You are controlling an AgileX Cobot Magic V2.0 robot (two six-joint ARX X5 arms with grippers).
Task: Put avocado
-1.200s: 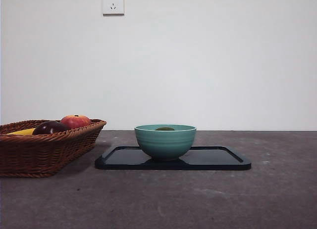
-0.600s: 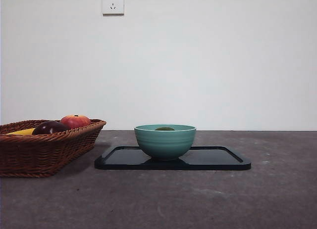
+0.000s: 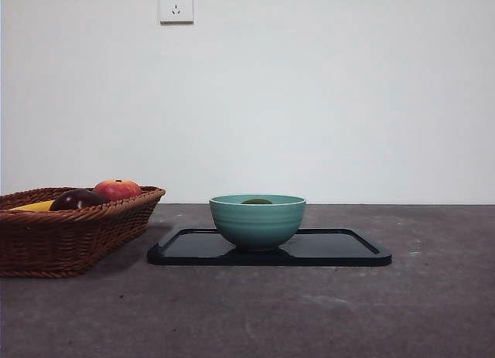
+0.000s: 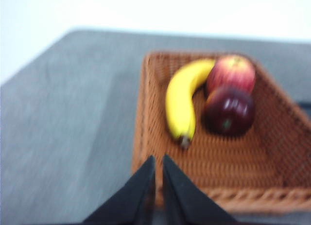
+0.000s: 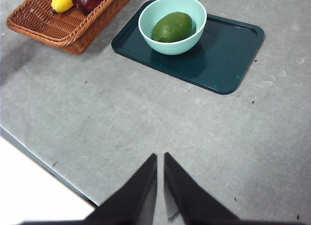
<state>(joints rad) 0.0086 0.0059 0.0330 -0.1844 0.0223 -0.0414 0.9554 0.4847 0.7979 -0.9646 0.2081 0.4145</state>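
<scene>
The dull green avocado [image 5: 172,26] lies inside the teal bowl [image 5: 194,11], which stands on the dark tray [image 5: 228,55]. From the front only the avocado's top [image 3: 257,201] peeks over the bowl's rim [image 3: 257,219]. My right gripper [image 5: 160,159] hovers high above bare table, well away from the tray, jaws shut and empty. My left gripper [image 4: 158,163] hangs over the near wall of the wicker basket [image 4: 146,108], jaws shut, holding nothing.
The basket [image 3: 77,234] at the left holds a banana [image 4: 181,101], a red apple [image 4: 232,72] and a dark maroon fruit [image 4: 228,111]. The tray [image 3: 340,250] sits mid-table. A wall socket [image 3: 176,4] is on the back wall.
</scene>
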